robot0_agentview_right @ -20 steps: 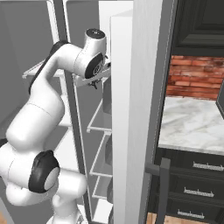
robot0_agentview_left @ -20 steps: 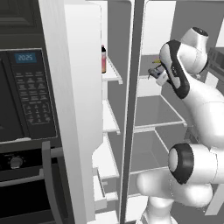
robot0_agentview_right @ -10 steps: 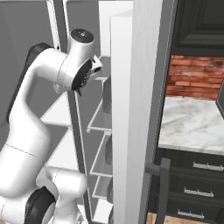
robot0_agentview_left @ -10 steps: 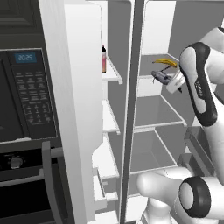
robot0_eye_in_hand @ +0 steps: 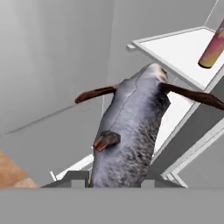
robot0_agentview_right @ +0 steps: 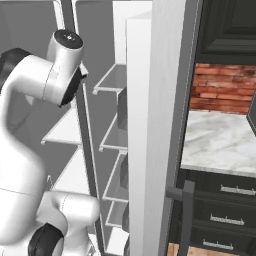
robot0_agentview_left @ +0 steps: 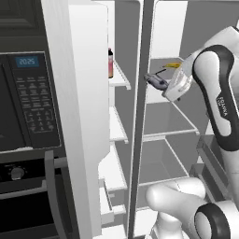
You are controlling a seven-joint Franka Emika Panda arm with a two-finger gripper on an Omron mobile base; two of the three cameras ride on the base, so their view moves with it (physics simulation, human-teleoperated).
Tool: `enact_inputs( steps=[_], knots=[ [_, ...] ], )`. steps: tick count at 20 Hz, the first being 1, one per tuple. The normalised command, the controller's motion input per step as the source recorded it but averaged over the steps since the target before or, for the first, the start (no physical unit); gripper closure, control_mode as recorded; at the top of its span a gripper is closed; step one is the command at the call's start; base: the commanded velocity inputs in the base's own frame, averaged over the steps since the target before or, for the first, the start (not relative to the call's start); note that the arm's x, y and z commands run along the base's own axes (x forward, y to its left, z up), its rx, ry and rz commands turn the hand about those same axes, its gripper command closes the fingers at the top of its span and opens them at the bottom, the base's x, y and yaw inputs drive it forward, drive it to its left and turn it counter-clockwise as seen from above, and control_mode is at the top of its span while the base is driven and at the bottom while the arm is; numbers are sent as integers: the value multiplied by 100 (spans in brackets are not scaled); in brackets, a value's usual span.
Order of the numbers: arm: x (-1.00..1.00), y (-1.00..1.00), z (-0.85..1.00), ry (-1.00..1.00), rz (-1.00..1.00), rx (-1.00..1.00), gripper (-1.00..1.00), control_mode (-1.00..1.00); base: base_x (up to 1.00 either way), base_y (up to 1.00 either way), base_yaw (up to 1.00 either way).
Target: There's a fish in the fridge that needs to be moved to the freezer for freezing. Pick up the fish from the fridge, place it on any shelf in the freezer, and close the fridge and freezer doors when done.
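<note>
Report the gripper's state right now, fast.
Gripper: shut on the fish, which sticks out ahead of the fingertips in the hand view.

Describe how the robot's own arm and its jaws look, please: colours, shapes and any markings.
The glossy white robot arm has rounded, tube-like links with dark grey bands at the joints and small white lettering on a dark band along one link. Its small gripper is white, with short jaws.
</note>
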Motion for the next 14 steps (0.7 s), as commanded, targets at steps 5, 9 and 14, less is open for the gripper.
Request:
enact_inputs(
  steps=[5, 9, 14],
  knots=[
    [4, 79, 0, -14, 33, -8, 100, -100, 0, 0, 0],
    [36, 49, 0, -10, 22, -10, 100, -100, 0, 0, 0],
    [55, 44, 0, -9, 0, -8, 100, -100, 0, 0, 0]
  ],
)
